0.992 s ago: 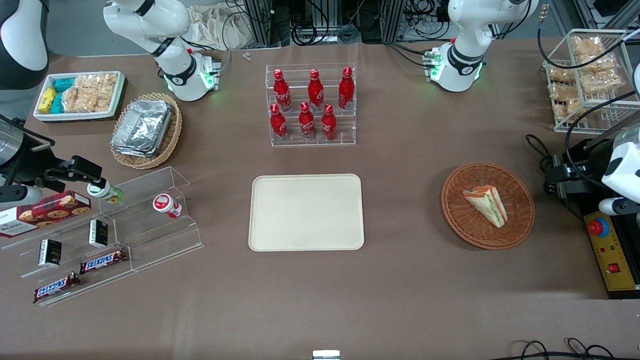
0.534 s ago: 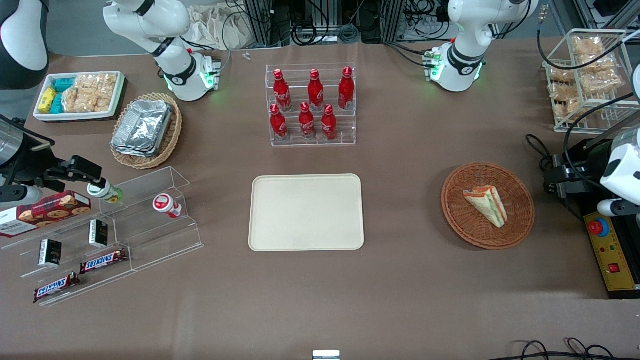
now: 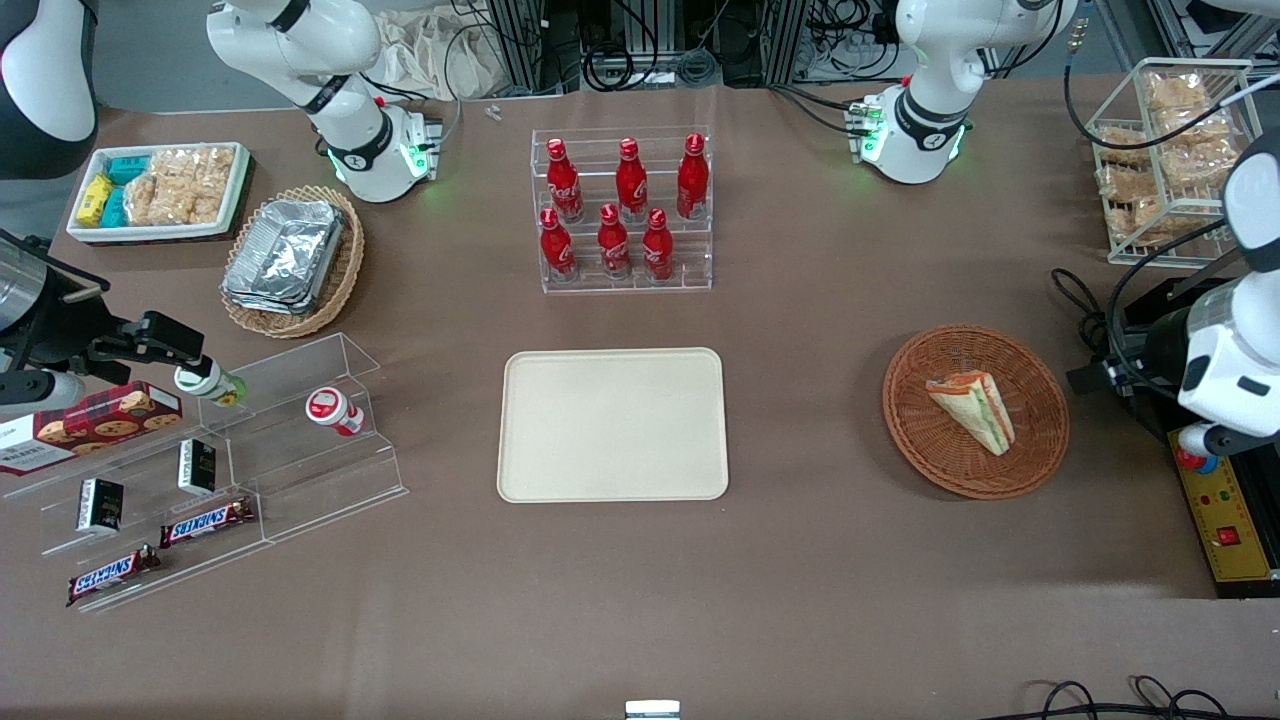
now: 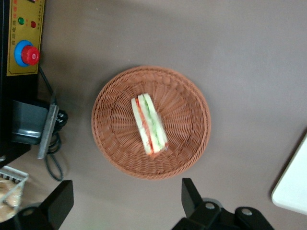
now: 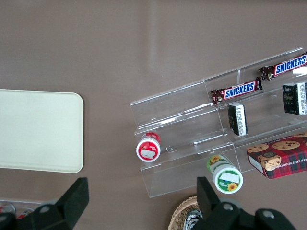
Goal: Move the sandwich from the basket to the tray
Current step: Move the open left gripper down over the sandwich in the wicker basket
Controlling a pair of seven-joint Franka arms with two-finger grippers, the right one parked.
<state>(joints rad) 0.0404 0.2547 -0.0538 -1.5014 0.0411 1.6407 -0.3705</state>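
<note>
The left arm's gripper [image 4: 125,203], fingers [image 4: 191,195] spread and empty, hangs high over the round reddish-brown wicker basket [image 3: 1040,440] near the worktop's working-arm edge, so it should descend centred, straddling the wrapped triangular sandwich's [image 3: 973,409] long faces.

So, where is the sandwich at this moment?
The sandwich lies in the basket toward the working arm's end of the table, apart from the tray. The open gripper hovers above the basket.

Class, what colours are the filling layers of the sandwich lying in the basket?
Green and orange-red between pale bread on the sandwich, clearest in the left wrist view.
</note>
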